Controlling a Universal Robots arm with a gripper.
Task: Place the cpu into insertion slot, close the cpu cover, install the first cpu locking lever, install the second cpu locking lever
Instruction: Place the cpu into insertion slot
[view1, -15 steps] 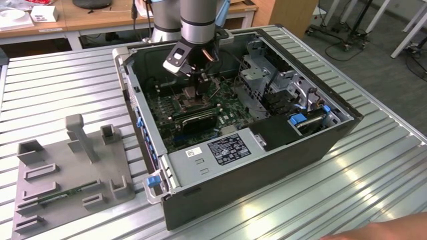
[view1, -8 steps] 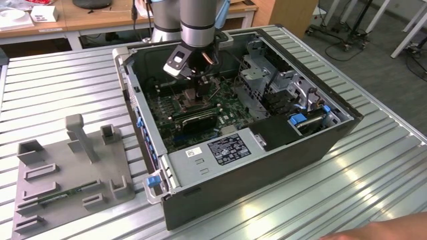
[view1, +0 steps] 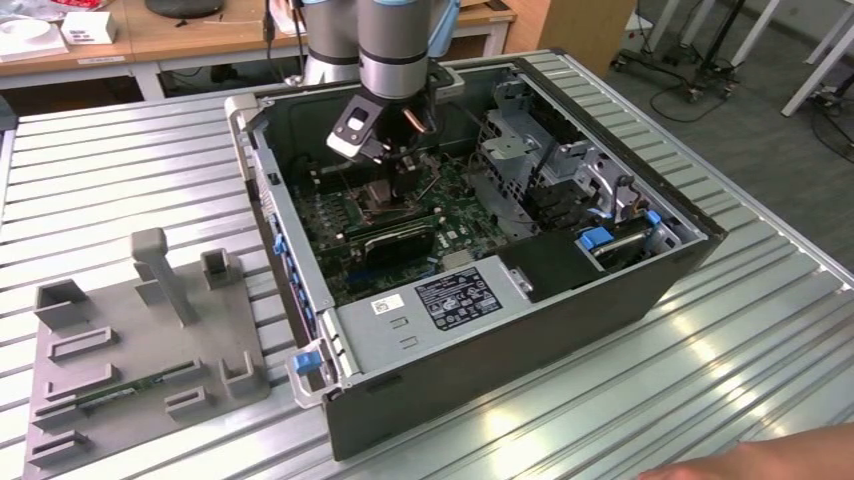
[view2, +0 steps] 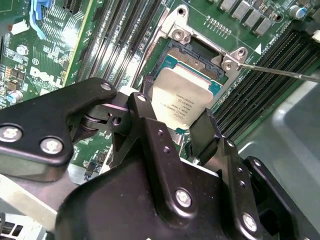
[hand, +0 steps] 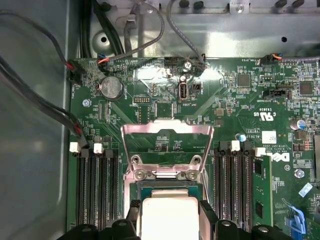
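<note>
The black two-fingered claw (view2: 172, 114) is closed on the cpu (view2: 182, 97), a small flat square chip with a dull silver-grey metal top, one black finger (view2: 145, 112) pressed to each of two opposite edges; in the first wrist view the claw (hand: 169, 210) holds the cpu (hand: 167, 222) the same way. The chip sits directly over the insertion slot (view2: 192, 61), a square dark socket with a silver metal rim, covering most of it; whether it lies fully seated cannot be told. Just beyond the insertion slot (hand: 167, 187), the cpu cover (hand: 140, 129), a thin silver metal frame plate with a square cut-out, stands raised on its hinge, so the socket is uncovered. A thin silver wire lever (view2: 280, 71) runs away from one corner of the socket. Long narrow black memory slots (hand: 95, 185) flank the socket on both sides, one holding a green memory stick (hand: 261, 190), all on the green circuit board (hand: 225, 115), which also carries a round silver coin battery (hand: 111, 87). In the exterior view the claw (view1: 391, 185) reaches down into the open dark grey computer case (view1: 534, 300), which lies on a ribbed metal surface (view1: 134, 170). On the exterior view's left lies a grey moulded fixture tray (view1: 147, 340), and a person's hand (view1: 761, 465) shows at the lower edge on the exterior view's right.
</note>
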